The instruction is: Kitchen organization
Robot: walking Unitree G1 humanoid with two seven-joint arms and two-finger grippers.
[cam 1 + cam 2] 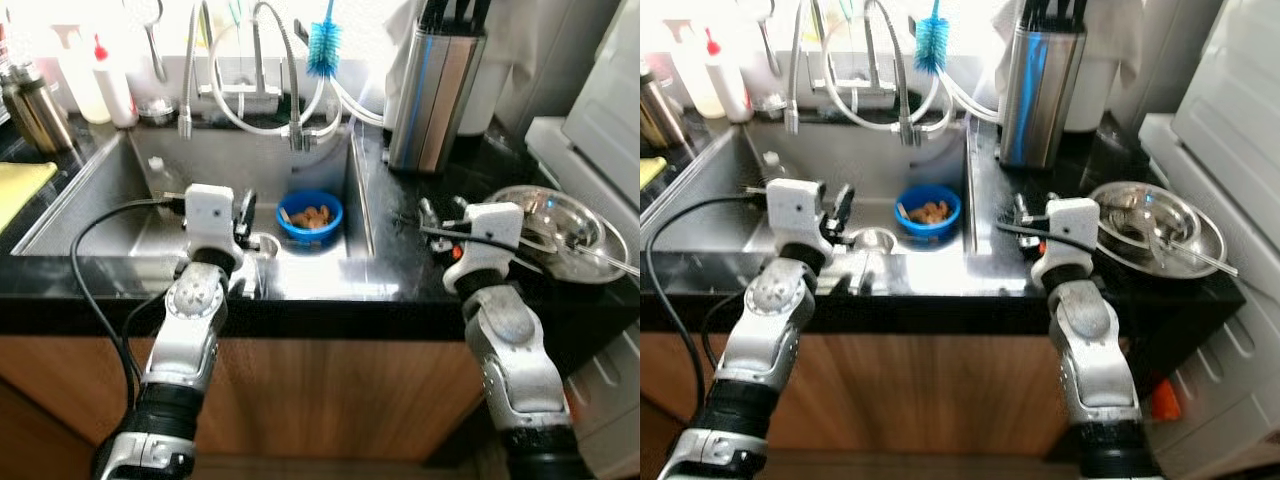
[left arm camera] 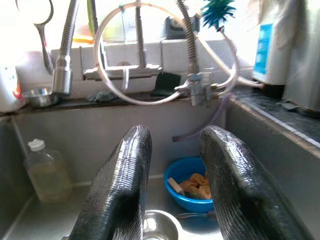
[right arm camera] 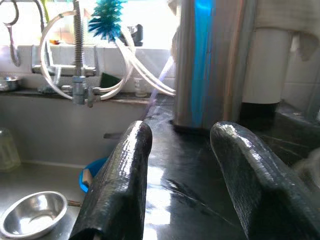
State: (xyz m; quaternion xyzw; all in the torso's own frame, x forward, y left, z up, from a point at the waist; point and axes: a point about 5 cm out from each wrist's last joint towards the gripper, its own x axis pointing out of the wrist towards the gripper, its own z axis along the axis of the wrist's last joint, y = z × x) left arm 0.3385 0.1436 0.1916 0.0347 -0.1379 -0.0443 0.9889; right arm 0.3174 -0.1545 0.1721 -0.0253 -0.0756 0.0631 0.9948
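A blue bowl (image 1: 310, 215) holding brown scraps sits on the floor of the steel sink (image 1: 190, 160). A small steel bowl (image 1: 262, 243) lies just in front of it. My left gripper (image 1: 245, 215) hovers over the sink's front edge above the small bowl, open and empty; in the left wrist view its fingers (image 2: 125, 185) frame the blue bowl (image 2: 192, 185). My right gripper (image 1: 440, 210) is open over the black counter (image 1: 400, 260), right of the sink. A large steel bowl (image 1: 560, 230) with a utensil in it rests beside that gripper.
A tall steel knife holder (image 1: 435, 90) stands at the back of the counter. Faucets and hoses (image 1: 270, 70) and a blue brush (image 1: 323, 45) rise behind the sink. A clear bottle (image 1: 160, 175) stands in the sink's left corner. A thermos (image 1: 35, 105) and yellow cloth (image 1: 20, 185) lie far left.
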